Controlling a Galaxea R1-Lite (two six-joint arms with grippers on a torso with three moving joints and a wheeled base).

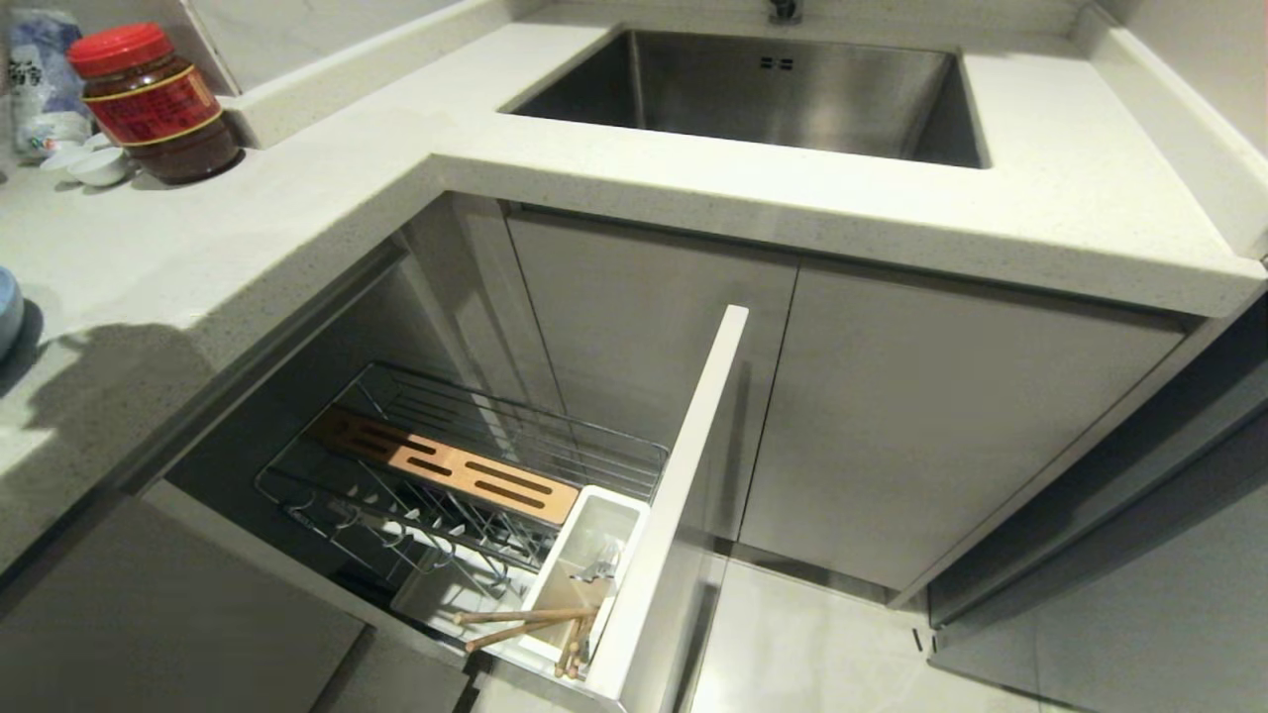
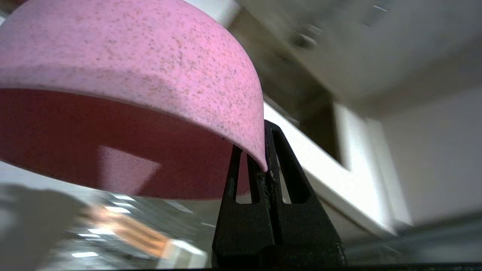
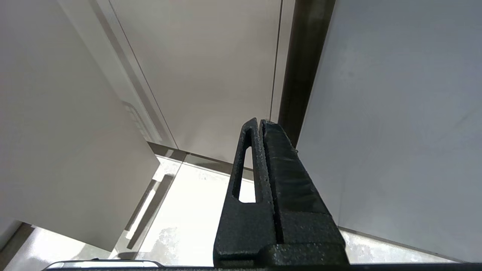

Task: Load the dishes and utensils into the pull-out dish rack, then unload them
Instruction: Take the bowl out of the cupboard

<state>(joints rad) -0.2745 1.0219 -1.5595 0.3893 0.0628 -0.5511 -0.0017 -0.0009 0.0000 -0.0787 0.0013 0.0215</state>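
The left gripper [image 2: 265, 165] is pinching the rim of the pink bowl [image 2: 124, 75], its fingers clamped on the thin wall so the bowl is hanging off to one side of them, above the blurred pull-out dish rack [image 1: 466, 465]. That rack is standing drawn out under the table [image 1: 297, 228], left of the steel sink [image 1: 773, 89]; the chopsticks [image 1: 525, 622] are lying across its white utensil bin [image 1: 584, 564] at the near end. The right gripper [image 3: 261, 130] is sitting closed on nothing, facing the cabinet doors [image 3: 203, 75].
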